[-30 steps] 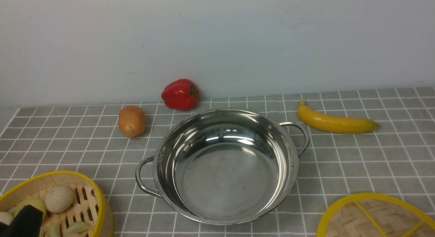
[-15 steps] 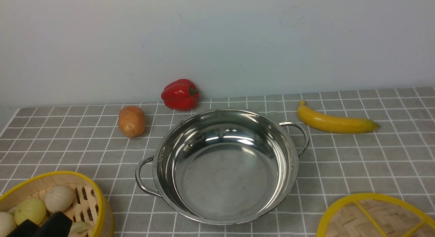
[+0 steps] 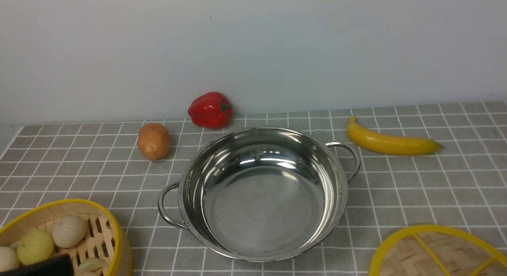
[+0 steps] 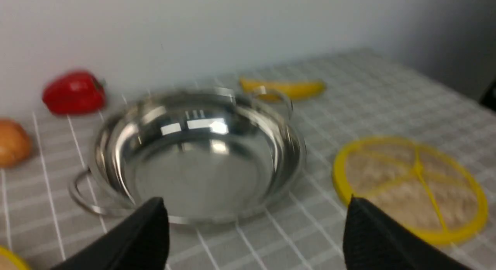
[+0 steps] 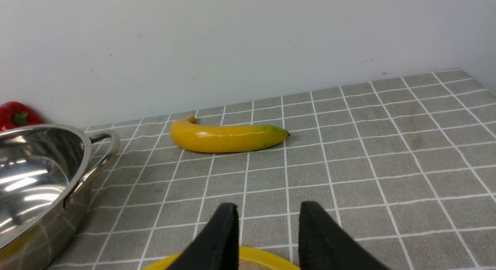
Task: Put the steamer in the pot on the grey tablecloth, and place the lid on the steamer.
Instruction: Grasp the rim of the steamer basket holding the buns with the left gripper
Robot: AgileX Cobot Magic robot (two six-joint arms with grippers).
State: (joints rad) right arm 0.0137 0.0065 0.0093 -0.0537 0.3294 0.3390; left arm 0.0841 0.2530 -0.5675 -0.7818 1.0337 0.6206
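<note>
Watching my spread black left gripper (image 4: 255, 227), I see the round, yellow-rimmed, slatted bamboo steamer (image 3: 126, 250) holding pale toy buns below it; the shiny stainless-steel pot (image 3: 263, 204) sits to its right.

White lines grid the grey tablecloth (image 3: 396, 189).

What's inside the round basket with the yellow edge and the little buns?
The steamer holds pale toy buns on a slatted floor. The left arm's black fingers hide part of it, so I can't see everything inside.
</note>
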